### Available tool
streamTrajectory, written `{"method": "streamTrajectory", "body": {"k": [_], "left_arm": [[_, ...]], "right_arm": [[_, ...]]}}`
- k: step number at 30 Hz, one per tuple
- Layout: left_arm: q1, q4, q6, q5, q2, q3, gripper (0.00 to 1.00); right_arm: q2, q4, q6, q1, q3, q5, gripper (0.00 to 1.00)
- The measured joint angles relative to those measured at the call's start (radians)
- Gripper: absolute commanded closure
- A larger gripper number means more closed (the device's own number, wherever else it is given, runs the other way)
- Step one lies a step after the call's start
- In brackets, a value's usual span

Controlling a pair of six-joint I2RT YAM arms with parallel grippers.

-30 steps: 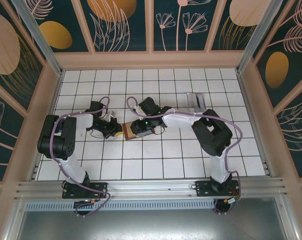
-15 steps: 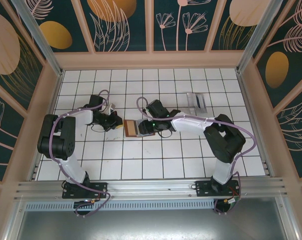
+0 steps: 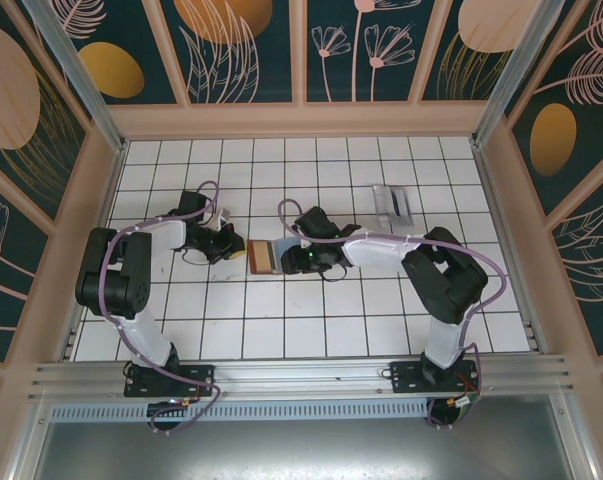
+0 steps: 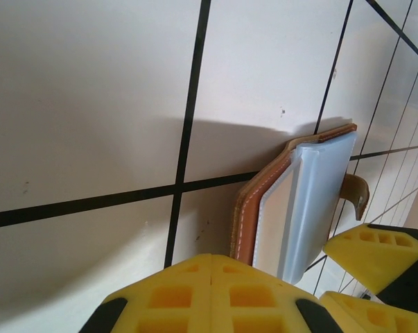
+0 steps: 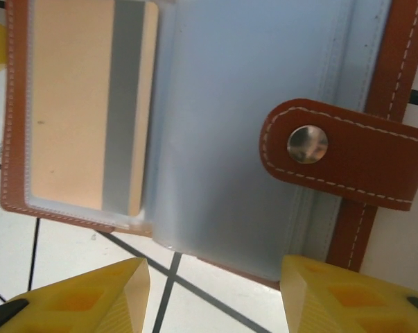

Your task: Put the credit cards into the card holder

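change: the right tool (image 5: 212, 300) has backed off to the right of the card holder (image 3: 263, 257) over the last second, and its fingers have spread wider; the holder has barely moved.
holder now: it lies open on the surface (image 3: 381, 320), between the two tools, with the tab (image 5: 344, 154) flopped across the clear sleeves (image 5: 236, 118).
seated card: one card (image 5: 91, 111), pale with a grey stripe, sits inside the leftmost sleeve, square to the cover.
meaning: we judge that this card is delivered and the right tool is letting go and clearing out; the task is only partly done.
credit cards left: a small pale stack (image 3: 391, 201) lies on the surface behind the right arm, well apart from the holder.
right tool: the fingers are apart with nothing between them; the holder's near edge lies just beyond the tips, and we see no contact.
left tool (image 4: 210, 295): the pads are pressed together and grip nothing we can see; the tip is at the holder's cover edge, but we cannot tell if it touches.
next (guess): the right tool goes for the stack while the left tool steadies the holder.
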Motion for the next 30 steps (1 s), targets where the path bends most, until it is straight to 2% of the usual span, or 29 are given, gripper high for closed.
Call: {"method": "streamTrajectory", "body": {"k": [13,20,22,30], "left_arm": [[0.000,-0.003,0.001,0.000,0.000,-0.002,0.97],[0.000,-0.003,0.001,0.000,0.000,-0.003,0.97],[0.000,-0.003,0.001,0.000,0.000,-0.003,0.97],[0.000,-0.002,0.000,0.000,0.003,-0.016,0.97]], "right_arm": [[0.032,0.027,-0.002,-0.008,0.020,-0.028,0.52],[0.050,0.037,-0.013,-0.008,0.034,-0.058,0.63],[0.055,0.037,-0.018,-0.008,0.039,-0.063,0.70],[0.073,0.047,-0.024,-0.008,0.071,-0.113,0.67]]}}
